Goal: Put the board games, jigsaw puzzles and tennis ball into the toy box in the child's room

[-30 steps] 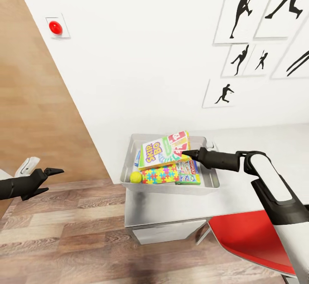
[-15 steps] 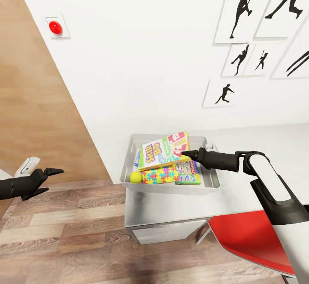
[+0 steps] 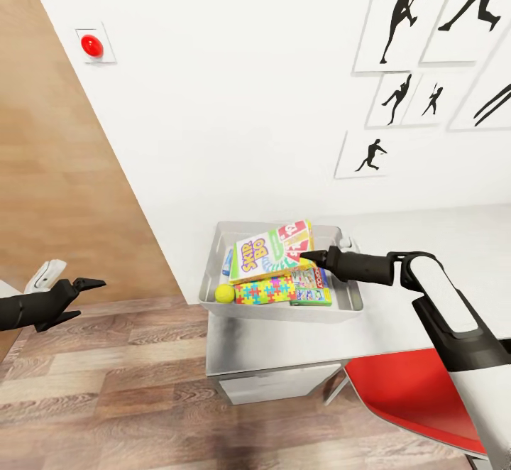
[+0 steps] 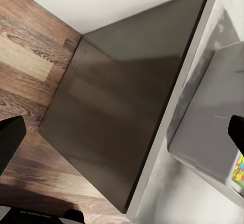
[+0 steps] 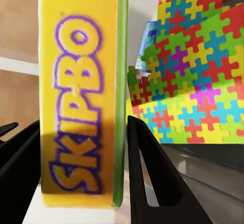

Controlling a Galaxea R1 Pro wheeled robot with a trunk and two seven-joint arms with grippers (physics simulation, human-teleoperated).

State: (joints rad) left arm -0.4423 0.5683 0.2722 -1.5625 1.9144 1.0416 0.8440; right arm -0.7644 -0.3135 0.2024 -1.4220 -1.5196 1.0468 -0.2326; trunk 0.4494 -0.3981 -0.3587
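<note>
The worktop (image 3: 397, 321) carries the bin (image 3: 213, 282) at its end. Inside lie a jigsaw (image 3: 266, 289), a red-green game (image 3: 312, 287) and, in the near corner, the ball (image 3: 225, 293). The Skip-Bo box (image 3: 270, 250) sits tilted on top, its edge pinched by the right hand (image 3: 306, 255). The left hand (image 3: 91, 284) hangs over the floor (image 3: 106, 385), well apart, fingers spread.

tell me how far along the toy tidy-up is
Nearly finished. Already in the toy box: the tennis ball, jigsaw puzzle and a board game by the right wall; a blue one shows at the left. In hand: the right gripper is shut on the Skip-Bo box, tilted over the pile. Left: release it. The same puzzle shows in the right wrist view.
</note>
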